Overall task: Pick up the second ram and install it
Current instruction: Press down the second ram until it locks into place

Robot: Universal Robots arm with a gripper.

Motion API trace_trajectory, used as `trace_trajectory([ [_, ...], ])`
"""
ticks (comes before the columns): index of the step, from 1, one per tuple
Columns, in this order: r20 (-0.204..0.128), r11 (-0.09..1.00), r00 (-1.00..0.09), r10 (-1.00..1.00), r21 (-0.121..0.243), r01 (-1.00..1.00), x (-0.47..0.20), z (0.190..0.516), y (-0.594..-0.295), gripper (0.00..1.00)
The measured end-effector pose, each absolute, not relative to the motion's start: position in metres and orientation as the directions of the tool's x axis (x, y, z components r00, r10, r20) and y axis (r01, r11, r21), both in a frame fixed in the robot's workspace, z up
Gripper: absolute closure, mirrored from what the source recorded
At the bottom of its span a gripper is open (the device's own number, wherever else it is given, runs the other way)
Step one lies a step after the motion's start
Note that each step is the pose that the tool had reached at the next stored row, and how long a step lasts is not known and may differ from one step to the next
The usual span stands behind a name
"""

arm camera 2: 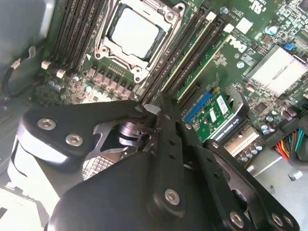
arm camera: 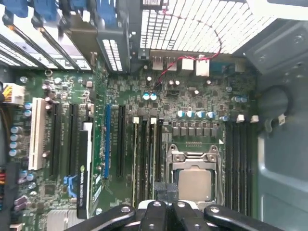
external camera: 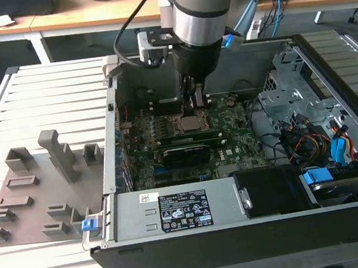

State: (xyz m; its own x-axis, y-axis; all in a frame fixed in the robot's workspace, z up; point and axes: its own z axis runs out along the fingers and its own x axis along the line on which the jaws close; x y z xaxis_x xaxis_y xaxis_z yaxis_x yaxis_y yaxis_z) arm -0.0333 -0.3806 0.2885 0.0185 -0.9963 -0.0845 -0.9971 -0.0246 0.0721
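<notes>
While the gripper [arm camera 2: 155,126], its fingers pressed together with nothing visible between them, is hanging over the slots beside the processor socket [arm camera 2: 136,33], the green ram stick [arm camera 2: 202,62] is sitting in a slot nearby, so I judge any push should be going straight down.

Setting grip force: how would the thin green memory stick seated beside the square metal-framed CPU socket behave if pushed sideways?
The thin green memory stick stands edge-up, seated among long black slots, so a sideways push would probably flex or crack it rather than slide it. Being a narrow flat board, it is likely light and stiff.
</notes>
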Motion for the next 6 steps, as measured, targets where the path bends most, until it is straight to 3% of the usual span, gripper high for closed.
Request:
trace_trajectory([
  [6, -0.084, -0.025, 0.019, -0.996, 0.072, -0.997, -0.0333, 0.2887, -0.3807, 0.89],
])
